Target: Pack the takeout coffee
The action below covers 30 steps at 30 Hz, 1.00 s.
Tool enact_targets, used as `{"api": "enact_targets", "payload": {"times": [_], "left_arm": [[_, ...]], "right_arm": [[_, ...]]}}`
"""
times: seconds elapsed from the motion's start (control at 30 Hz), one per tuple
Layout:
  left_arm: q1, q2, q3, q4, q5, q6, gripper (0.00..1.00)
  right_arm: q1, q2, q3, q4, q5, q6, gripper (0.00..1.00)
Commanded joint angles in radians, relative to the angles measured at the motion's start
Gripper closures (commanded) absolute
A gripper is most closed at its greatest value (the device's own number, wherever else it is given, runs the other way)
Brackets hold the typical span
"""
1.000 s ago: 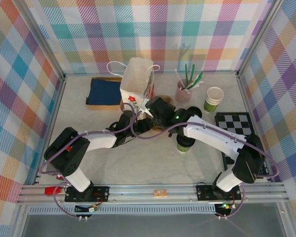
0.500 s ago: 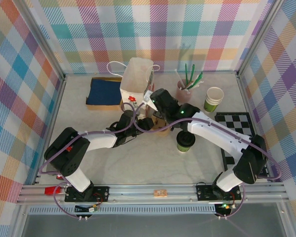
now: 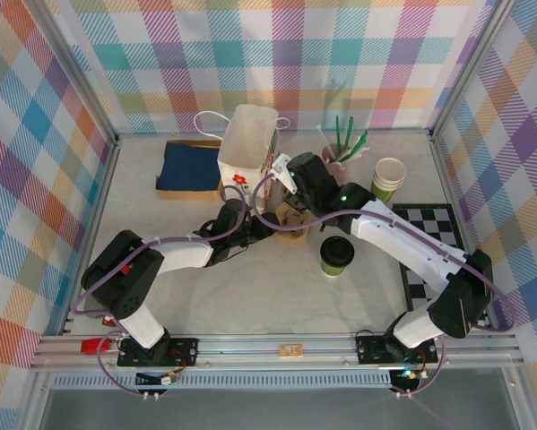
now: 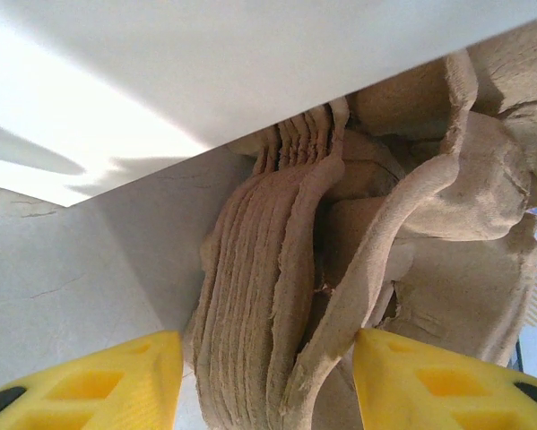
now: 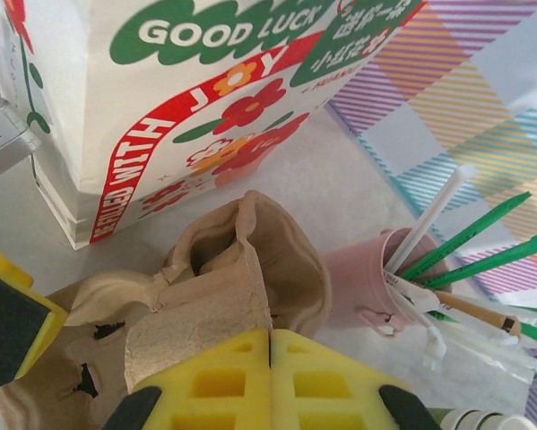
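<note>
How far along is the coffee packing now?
Done: nothing packed yet; the takeout coffee stands lidded on the table. In hand: left gripper flanks the stack of pulp cup carriers; right gripper, shut, is at the edge of one carrier. Left: coffee into carrier and, probably, the paper bag.

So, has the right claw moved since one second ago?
Yes. In the top view the right claw went toward the back, away from the lidded green cup, which stayed put, and nearer the pink pot.
</note>
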Motion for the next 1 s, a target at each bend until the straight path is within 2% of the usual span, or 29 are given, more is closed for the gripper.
{"api": "enact_targets", "payload": {"times": [0.0,0.2,0.43,0.97], "left_arm": [[-0.01,0.024,0.009,-0.07,-0.025,0.02,0.48],[-0.011,0.03,0.01,-0.076,-0.027,0.022,0.48],[-0.011,0.034,0.014,-0.087,-0.029,0.023,0.48],[-0.011,0.044,0.01,-0.107,-0.039,0.025,0.49]], "right_arm": [[-0.015,-0.024,0.0,0.026,-0.027,0.092,1.0],[-0.052,-0.019,0.018,0.022,-0.047,0.151,1.0],[-0.116,-0.035,0.038,0.017,-0.132,0.207,1.0],[-0.184,-0.053,0.108,0.021,-0.217,0.201,1.0]]}}
